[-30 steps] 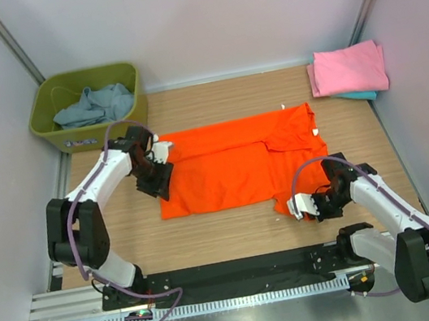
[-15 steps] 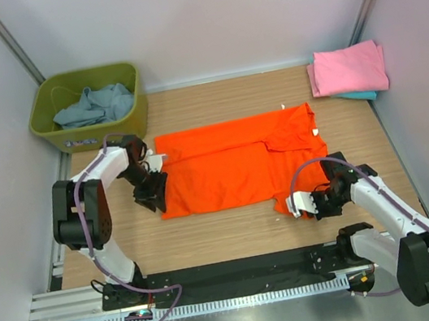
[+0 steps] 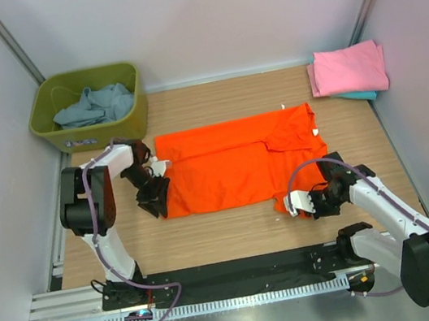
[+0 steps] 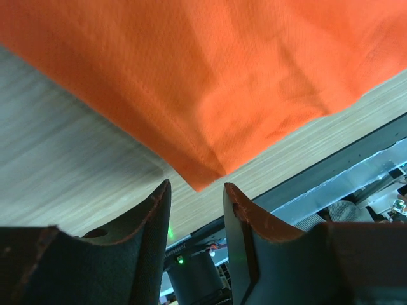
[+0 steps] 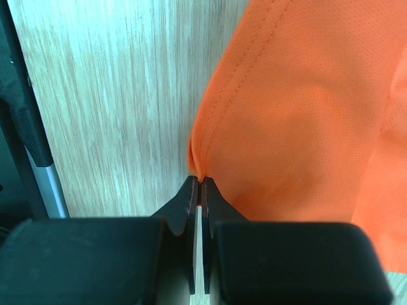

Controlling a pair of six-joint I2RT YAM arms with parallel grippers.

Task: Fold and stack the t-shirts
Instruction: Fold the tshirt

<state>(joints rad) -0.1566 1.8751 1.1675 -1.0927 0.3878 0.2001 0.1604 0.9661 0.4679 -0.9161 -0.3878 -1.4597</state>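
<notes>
From above, we see the orange shirt point(image 3: 240, 164) flat on the bench point(image 3: 212, 243), long axis left to right, with the left jaws at its near-left corner and the right jaws at its near-right.

Left wrist: jaws apart, the shirt's corner just ahead between their tips, untouched.

Right wrist: jaws pinched shut on the hem.
</notes>
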